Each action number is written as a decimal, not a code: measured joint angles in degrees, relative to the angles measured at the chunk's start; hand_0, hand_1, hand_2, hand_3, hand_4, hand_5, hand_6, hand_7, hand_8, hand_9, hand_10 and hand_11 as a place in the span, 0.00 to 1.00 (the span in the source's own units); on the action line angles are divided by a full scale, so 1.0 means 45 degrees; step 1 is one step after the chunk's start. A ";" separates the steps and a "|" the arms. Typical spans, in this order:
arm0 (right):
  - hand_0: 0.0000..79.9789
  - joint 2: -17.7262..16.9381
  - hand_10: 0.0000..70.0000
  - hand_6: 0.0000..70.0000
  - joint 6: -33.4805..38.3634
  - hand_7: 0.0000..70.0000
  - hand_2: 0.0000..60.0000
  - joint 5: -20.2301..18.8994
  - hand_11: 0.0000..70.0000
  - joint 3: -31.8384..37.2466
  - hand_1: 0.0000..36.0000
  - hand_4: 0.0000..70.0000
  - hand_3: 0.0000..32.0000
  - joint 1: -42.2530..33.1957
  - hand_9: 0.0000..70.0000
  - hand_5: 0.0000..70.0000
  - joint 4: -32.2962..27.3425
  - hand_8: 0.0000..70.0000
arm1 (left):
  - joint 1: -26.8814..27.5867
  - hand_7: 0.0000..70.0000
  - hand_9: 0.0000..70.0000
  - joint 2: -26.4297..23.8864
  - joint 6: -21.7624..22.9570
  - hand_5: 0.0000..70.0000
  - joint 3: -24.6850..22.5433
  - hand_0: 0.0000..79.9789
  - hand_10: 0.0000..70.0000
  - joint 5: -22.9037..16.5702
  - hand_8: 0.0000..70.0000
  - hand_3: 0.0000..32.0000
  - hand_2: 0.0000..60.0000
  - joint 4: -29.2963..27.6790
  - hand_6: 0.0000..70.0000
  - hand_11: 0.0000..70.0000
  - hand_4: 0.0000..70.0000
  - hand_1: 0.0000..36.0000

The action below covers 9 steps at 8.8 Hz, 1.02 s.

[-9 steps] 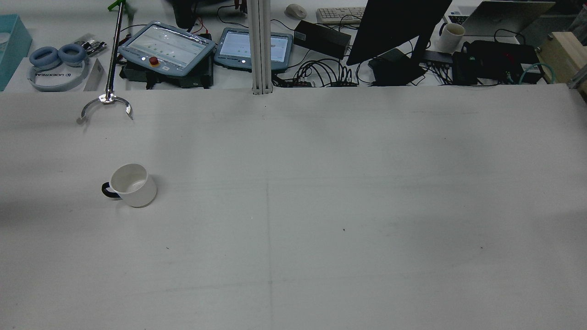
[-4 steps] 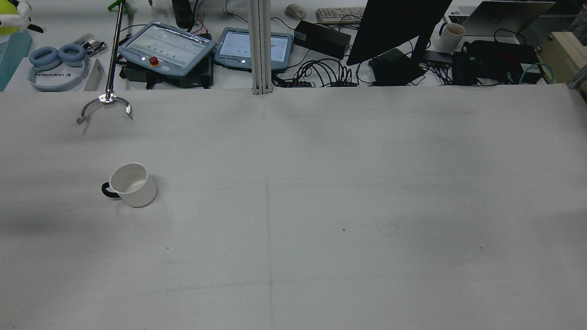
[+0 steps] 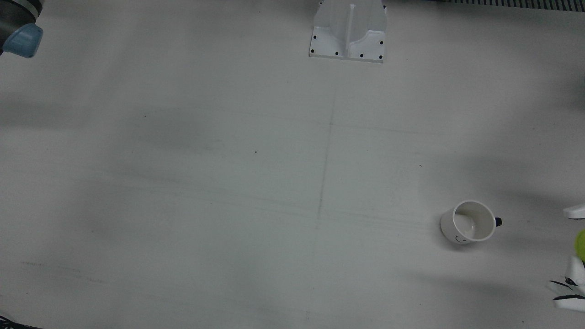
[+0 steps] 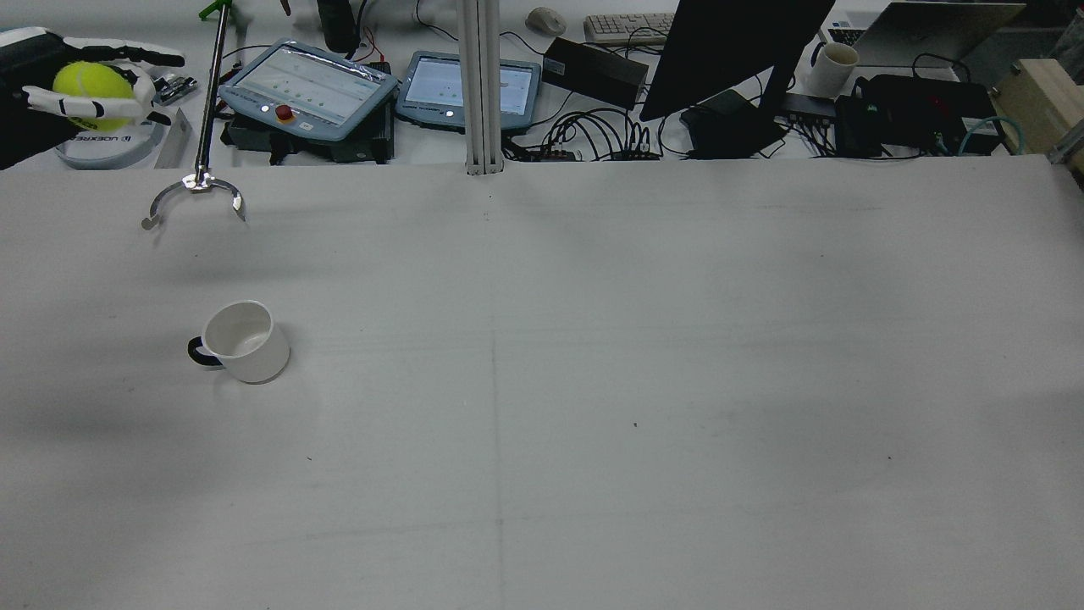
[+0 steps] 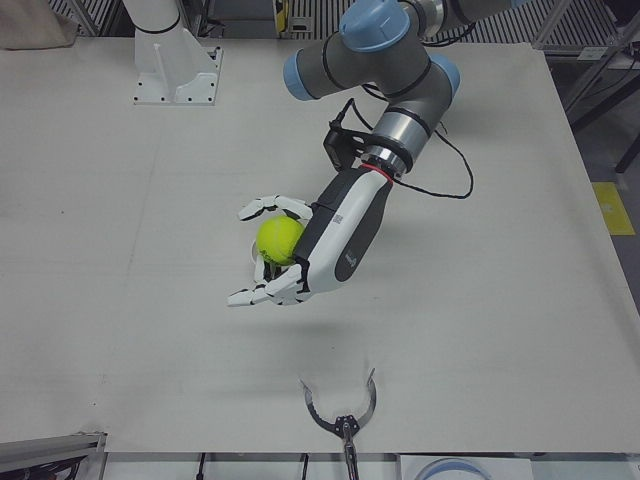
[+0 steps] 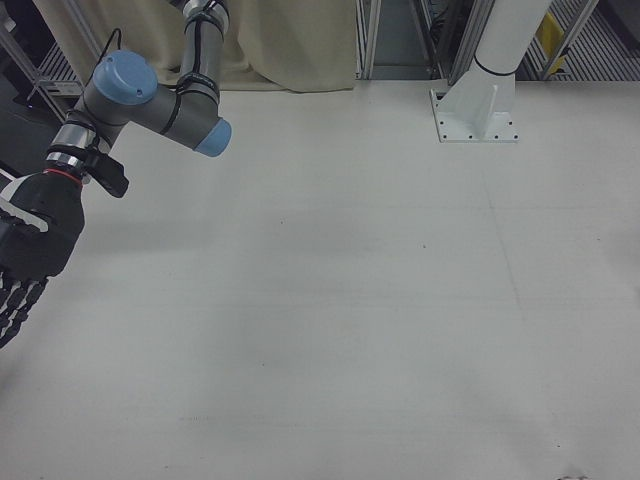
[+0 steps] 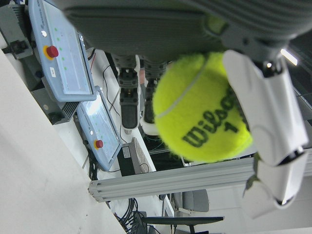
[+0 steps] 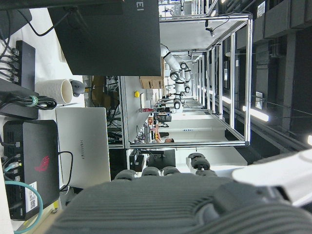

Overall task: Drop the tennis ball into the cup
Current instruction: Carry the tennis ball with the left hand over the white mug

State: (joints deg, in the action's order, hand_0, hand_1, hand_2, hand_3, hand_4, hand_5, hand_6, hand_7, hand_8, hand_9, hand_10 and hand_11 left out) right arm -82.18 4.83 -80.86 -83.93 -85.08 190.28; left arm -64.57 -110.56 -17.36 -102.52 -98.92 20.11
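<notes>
My left hand (image 5: 300,262) is shut on a yellow-green tennis ball (image 5: 280,240) and holds it high above the table. In the rear view the hand (image 4: 51,93) and ball (image 4: 91,83) are at the top left, up and left of the cup. The cup (image 4: 246,341) is a white mug with a black handle, upright and empty. In the front view the cup (image 3: 468,222) stands left of the ball (image 3: 581,244) at the right edge. The left hand view shows the ball (image 7: 202,109) between the fingers (image 7: 270,112). My right hand (image 6: 30,250) hangs open at the table's side.
A metal claw tool (image 4: 196,193) lies at the table's far edge behind the cup; it also shows in the left-front view (image 5: 343,410). Teach pendants (image 4: 309,89), cables and a monitor (image 4: 737,51) sit beyond that edge. An arm pedestal (image 3: 348,29) stands at the robot's side.
My left hand with the ball has come into the rear view from the top left corner and moved right. The cup has not moved.
</notes>
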 measured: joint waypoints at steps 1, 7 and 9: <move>0.00 0.0000 0.00 0.00 0.0000 0.00 0.00 -0.0001 0.00 0.0000 0.00 0.00 0.00 0.0000 0.00 0.00 0.0000 0.00 | 0.0458 1.00 0.90 0.0544 -0.0016 0.18 -0.0071 0.56 0.30 -0.0006 0.62 0.00 0.52 -0.0501 0.85 0.44 0.46 0.31; 0.00 0.0000 0.00 0.00 0.0000 0.00 0.00 0.0000 0.00 0.0017 0.00 0.00 0.00 0.0000 0.00 0.00 0.0000 0.00 | 0.2317 1.00 0.82 0.1433 -0.0154 0.16 -0.0390 0.56 0.26 0.0075 0.55 0.00 0.51 -0.1151 0.74 0.38 0.41 0.32; 0.00 0.0000 0.00 0.00 0.0000 0.00 0.00 0.0000 0.00 0.0019 0.00 0.00 0.00 0.0000 0.00 0.00 0.0000 0.00 | 0.2600 1.00 0.76 0.1429 -0.0210 0.17 -0.0372 0.57 0.22 0.0143 0.51 0.00 0.48 -0.1164 0.76 0.32 0.39 0.35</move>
State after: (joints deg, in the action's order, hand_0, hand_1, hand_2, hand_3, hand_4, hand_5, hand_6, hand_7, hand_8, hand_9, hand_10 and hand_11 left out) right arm -82.18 4.83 -80.86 -83.85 -85.08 190.28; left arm -52.87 -104.13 -18.30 -104.19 -98.27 14.87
